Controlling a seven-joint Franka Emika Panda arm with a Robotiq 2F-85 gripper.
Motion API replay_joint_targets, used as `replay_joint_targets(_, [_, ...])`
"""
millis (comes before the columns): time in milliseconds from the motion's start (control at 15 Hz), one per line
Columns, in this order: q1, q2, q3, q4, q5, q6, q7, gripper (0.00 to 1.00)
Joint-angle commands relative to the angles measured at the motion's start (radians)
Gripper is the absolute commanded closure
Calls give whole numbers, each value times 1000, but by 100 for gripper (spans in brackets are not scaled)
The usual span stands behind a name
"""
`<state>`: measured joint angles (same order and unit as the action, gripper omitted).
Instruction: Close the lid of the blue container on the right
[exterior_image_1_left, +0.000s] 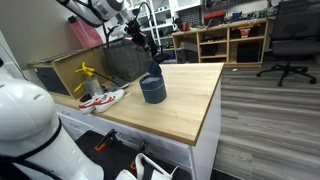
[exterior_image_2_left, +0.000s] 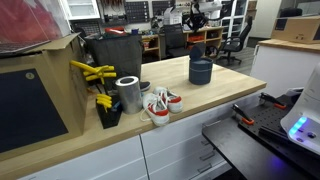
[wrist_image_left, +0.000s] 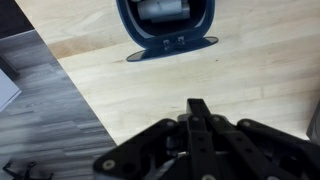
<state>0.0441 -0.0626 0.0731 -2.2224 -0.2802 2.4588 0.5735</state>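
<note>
The blue container stands on the wooden table in both exterior views. Its lid is open and seems to stand up from the rim. In the wrist view the container is at the top edge, with a grey inside, and a flat blue piece juts from its near side. My gripper is shut and empty, with its fingertips pressed together. It hovers over the table short of the container and does not touch it. It also shows just above the container in both exterior views.
A big dark grey bin stands behind the container, with yellow tools, a silver can and red-and-white shoes beside it. A cardboard box is at the table end. The table edge and floor are close.
</note>
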Motion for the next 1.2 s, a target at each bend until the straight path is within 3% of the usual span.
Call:
replay_joint_targets(0, [-14, 74, -1, -11, -121, 74, 102, 100])
replay_joint_targets(133, [-5, 114, -15, -8, -150, 60, 124, 100])
replay_joint_targets(800, [14, 157, -30, -14, -11, -243, -58, 100])
replay_joint_targets(1133, [12, 150, -38, -45, -29, -223, -49, 100])
